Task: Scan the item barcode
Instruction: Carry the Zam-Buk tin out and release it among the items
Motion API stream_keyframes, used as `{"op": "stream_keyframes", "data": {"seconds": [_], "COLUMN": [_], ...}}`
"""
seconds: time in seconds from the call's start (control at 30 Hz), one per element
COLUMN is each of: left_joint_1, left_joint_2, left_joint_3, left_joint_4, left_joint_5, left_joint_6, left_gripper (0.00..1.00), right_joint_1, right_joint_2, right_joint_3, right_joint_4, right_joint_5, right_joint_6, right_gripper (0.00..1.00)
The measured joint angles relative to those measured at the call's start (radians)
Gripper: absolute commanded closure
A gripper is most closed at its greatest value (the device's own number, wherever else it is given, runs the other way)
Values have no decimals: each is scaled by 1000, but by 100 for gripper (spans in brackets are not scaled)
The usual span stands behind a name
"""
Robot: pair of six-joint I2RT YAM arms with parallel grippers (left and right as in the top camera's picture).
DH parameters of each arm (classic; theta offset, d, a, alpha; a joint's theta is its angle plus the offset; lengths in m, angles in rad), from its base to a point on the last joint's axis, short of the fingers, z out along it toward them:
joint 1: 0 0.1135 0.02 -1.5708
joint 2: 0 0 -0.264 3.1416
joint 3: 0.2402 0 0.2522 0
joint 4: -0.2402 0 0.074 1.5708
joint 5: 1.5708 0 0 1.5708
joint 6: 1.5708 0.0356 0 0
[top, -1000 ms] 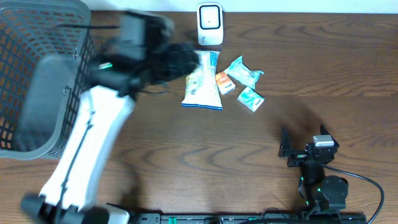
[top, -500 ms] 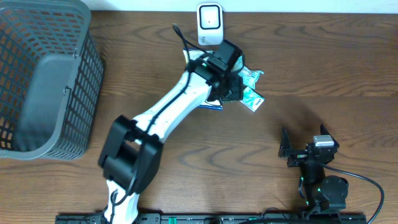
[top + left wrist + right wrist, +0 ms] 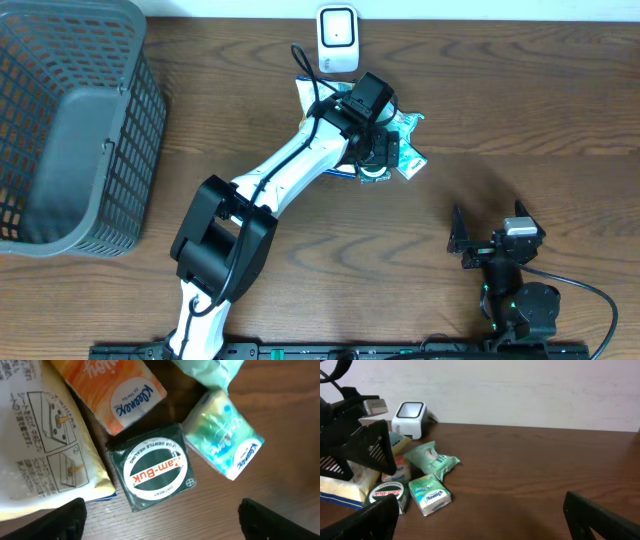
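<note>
1. A second ago the left arm (image 3: 290, 170) was a blur beside the basket (image 3: 70, 130) at 9 o'clock of the worktop (image 3: 300, 260). It now reaches across to the goods lying at 6 o'clock of the scanner (image 3: 338, 40). Half a second ago it was already over them, and it has since slid a little toward 5 o'clock.
2. The left hand (image 3: 161, 510) stands open. Its own camera shows both fingers (image 3: 65, 522) spread wide with nothing clamped between them.
3. The Zam-Buk tin (image 3: 155, 472) lies free on the worktop, round label up, just ahead of those fingers. A second ago the overhead view showed no tin among the goods. Now it sits at their 5 o'clock edge (image 3: 373, 173), partly under the hand.
4. In the left wrist view the orange Kleenex pack (image 3: 115, 390) is just beside the tin at 11 o'clock. The green Kleenex pack (image 3: 222, 442) is at 2 o'clock and the snack bag (image 3: 40, 435) is against it at 9 o'clock. The green pack lies about where it lay before.
5. The right hand (image 3: 458, 238) has not moved. It rests at 4 o'clock of the worktop, well apart from the goods, spread wide and holding nothing.
</note>
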Motion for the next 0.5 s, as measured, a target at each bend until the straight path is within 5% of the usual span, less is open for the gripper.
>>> {"op": "stream_keyframes", "data": {"seconds": [0.27, 0.5], "left_joint_1": [81, 288], "left_joint_2": [-210, -481], "left_joint_3": [0, 8], "left_joint_4": [-122, -338], "left_joint_5": [-40, -261], "left_joint_6": [72, 84], "left_gripper": [2, 2], "right_joint_1": [0, 0], "right_joint_2": [0, 0], "right_joint_3": [0, 0], "right_joint_4": [0, 0], "right_joint_5": [0, 0], "right_joint_6": [0, 0], "right_gripper": [1, 1]}}
